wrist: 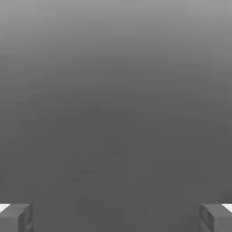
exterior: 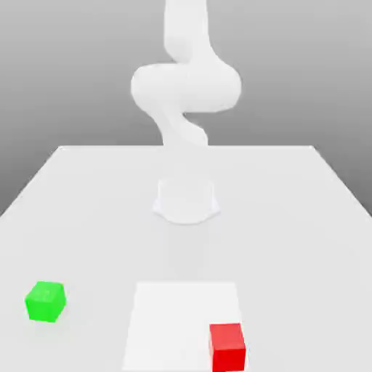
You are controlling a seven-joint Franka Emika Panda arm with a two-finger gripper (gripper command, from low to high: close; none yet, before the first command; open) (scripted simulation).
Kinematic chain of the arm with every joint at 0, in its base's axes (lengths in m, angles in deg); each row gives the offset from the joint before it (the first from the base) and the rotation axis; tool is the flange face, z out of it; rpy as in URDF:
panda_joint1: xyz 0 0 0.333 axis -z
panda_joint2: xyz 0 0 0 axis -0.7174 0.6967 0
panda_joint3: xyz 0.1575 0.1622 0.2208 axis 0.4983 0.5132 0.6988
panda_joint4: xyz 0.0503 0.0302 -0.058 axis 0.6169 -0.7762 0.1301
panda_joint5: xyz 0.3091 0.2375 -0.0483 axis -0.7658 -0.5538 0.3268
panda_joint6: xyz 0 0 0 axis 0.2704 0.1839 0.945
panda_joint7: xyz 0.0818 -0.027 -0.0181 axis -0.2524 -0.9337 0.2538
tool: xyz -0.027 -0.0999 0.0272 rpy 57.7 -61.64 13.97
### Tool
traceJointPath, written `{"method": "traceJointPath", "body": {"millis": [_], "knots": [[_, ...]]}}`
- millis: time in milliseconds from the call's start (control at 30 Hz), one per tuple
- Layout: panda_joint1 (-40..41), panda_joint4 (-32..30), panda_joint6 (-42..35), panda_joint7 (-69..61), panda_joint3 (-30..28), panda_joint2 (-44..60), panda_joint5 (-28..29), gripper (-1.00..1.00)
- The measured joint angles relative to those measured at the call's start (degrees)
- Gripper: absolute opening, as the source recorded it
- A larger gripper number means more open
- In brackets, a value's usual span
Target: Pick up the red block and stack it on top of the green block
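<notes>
The red block (exterior: 227, 346) sits on the table near its front edge, toward the exterior view's right, on the corner of a white square patch (exterior: 174, 320). The green block (exterior: 45, 301) rests on the table at the exterior view's left, well apart from the red one. In the hand view my gripper (wrist: 116, 217) is open, its two grey fingertips (wrist: 17, 217) standing far apart with nothing between them and only a plain grey backdrop beyond. The white arm (exterior: 185, 87) rises from its base and leaves the exterior view at the top.
The arm's round base (exterior: 186, 202) stands at the middle of the light grey table (exterior: 305, 240). The table's back edge runs across behind the base, and its side edges slant outward toward the front.
</notes>
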Motion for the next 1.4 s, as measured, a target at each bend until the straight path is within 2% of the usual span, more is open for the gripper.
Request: {"method": "traceJointPath", "body": {"millis": [800, 967, 1000, 1233, 1400], "knots": [[-1.54, -7.95, 18.65, 4.49, 4.72, 50.16, 2.62, 0.00], [-2.85, -7.22, 26.01, 5.49, 3.49, 60.52, 3.77, 0.00], [-3.17, -6.95, 27.56, 5.68, 3.11, 62.37, 4.03, -1.00], [-3.21, -6.89, 27.86, 5.85, 3.06, 62.72, 4.22, -1.00], [-1.72, -8.41, 20.80, 4.67, 3.61, 54.16, 2.35, -1.00]]}}
